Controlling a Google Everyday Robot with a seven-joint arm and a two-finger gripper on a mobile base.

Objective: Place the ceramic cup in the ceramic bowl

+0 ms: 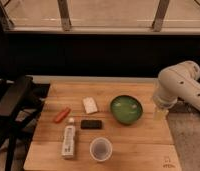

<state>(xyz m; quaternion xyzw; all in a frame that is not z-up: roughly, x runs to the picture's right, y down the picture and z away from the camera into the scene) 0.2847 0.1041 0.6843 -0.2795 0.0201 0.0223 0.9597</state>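
Observation:
The ceramic cup (100, 149) is small, round and whitish-grey. It stands upright near the front edge of the wooden table (143, 142). The ceramic bowl (126, 109) is green and glossy and sits at the middle right of the table, behind and to the right of the cup. My white arm (180, 85) reaches in from the right. The gripper (160, 111) hangs below it, just right of the bowl by the table's right edge, well away from the cup.
A white bottle with a label (68, 141) lies left of the cup. A black block (91, 124), a white packet (90, 104) and an orange-red item (62, 115) lie left of the bowl. A black chair (13, 102) stands at the table's left.

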